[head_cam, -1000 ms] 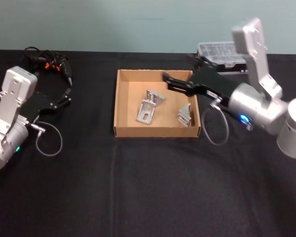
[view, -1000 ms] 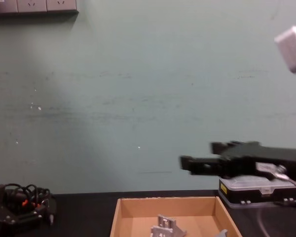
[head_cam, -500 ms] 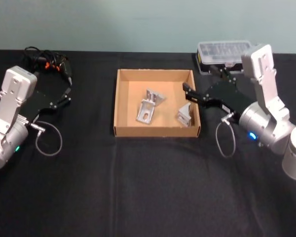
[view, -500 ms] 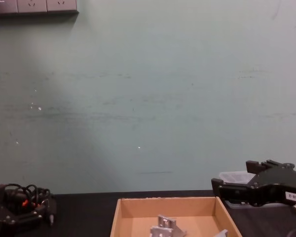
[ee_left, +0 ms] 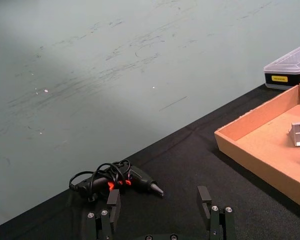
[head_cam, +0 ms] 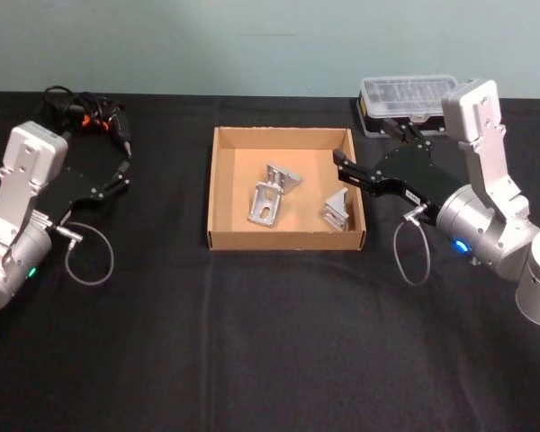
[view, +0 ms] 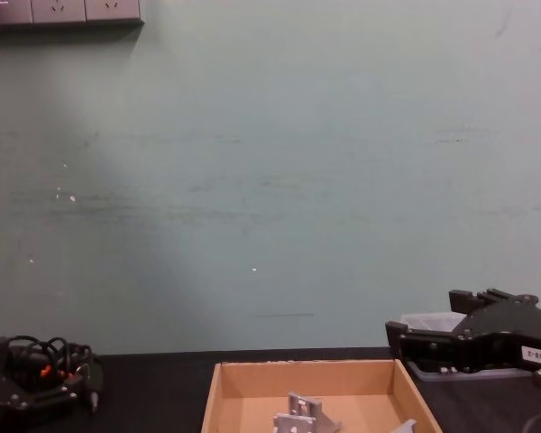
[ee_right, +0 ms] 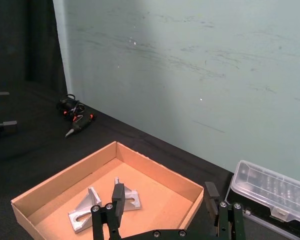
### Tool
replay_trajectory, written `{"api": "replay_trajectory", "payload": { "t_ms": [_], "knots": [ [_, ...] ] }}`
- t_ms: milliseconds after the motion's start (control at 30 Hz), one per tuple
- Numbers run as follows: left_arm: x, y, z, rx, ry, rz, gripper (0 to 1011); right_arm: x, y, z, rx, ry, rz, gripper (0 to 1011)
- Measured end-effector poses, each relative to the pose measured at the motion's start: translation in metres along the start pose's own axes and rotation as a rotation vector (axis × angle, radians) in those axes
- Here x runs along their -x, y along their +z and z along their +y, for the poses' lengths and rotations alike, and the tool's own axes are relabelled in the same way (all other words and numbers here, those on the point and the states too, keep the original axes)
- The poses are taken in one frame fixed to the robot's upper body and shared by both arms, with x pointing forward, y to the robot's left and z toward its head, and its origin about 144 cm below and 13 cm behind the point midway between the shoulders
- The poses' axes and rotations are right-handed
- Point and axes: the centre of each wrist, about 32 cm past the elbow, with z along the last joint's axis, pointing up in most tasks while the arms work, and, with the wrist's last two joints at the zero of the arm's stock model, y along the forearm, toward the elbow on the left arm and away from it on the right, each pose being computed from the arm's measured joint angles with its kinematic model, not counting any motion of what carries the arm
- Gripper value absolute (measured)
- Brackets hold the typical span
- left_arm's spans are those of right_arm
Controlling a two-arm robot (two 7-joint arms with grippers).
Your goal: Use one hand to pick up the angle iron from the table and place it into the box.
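Angle irons (head_cam: 272, 192) (head_cam: 339, 209) lie inside box (head_cam: 221, 171), at nine o'clock from right claw (head_cam: 342, 166), released, empty, nearer than left claw (head_cam: 124, 167), also released.

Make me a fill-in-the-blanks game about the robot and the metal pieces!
1. The number of angle irons lying in the box is ____.
2. The right gripper, at the box's right wall, has its fingers ____.
3. The left gripper holds ____.

Missing words: three; open; nothing
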Motion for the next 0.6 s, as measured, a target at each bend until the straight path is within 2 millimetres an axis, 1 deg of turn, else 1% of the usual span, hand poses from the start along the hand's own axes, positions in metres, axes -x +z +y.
{"api": "replay_trajectory", "payload": {
  "t_ms": [600],
  "knots": [
    [0.0000, 0.0000, 0.0000, 0.000, 0.000, 0.000, 1000, -0.0001, 0.0005, 0.0000, -0.002, 0.003, 0.001, 1003]
  ]
}}
